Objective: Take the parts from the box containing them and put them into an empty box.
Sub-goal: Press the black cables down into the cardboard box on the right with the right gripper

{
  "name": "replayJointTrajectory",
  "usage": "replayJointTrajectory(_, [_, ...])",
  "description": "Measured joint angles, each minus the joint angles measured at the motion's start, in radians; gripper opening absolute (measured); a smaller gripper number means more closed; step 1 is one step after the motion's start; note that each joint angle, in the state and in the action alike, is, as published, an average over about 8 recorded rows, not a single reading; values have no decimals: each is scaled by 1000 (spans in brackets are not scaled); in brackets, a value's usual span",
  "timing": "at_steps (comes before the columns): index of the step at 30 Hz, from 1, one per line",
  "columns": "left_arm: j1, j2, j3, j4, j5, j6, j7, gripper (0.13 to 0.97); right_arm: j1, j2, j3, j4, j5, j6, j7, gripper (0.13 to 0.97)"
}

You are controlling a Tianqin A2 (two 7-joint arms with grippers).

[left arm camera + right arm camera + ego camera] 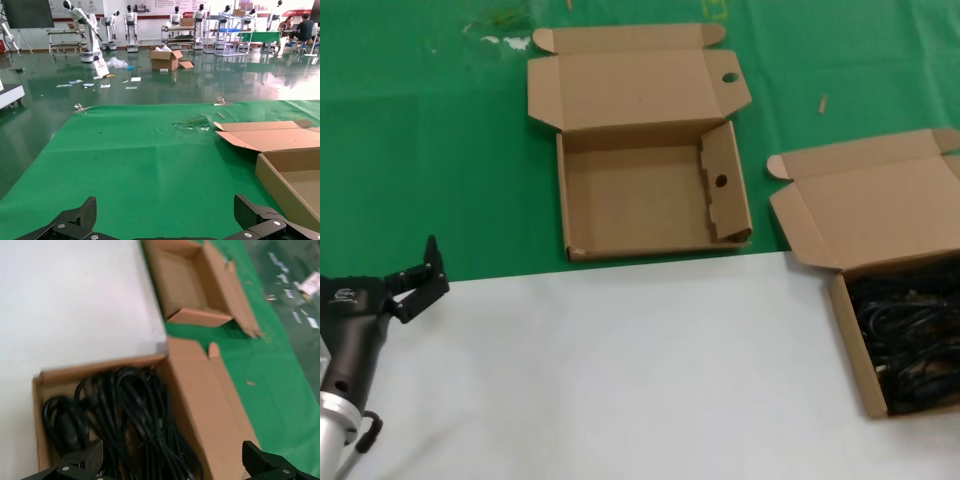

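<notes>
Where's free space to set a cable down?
Empty box: floor bare. White sheet between left gripper and cable box: bare. Green cloth left of the empty box: bare. Crowded: cable box, full of cables, right gripper above.

Even, bright overhead light with soft shadows; the shiny floor (150, 95) mirrors glare; the right wrist view is motion-blurred
</notes>
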Motion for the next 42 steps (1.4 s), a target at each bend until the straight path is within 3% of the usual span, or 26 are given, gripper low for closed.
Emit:
replayJointTrajectory(7, [0,0,0,0,0,0,0,966,183,-23,-138,-131,-38,-22,-120,966])
replayJointTrajectory(19, [0,0,0,0,0,0,0,966,427,-73,-305,-280,-93,6,-176,958])
replayJointTrajectory(26, [0,0,0,0,0,0,0,966,449,-67,-328,-294,-90,10,-177,936])
replayJointTrajectory(35, [0,0,0,0,0,0,0,966,413,-52,-324,-277,-74,18,-165,840])
replayJointTrajectory(42, [0,0,0,0,0,0,0,966,393,-51,-329,-272,-68,28,-143,698])
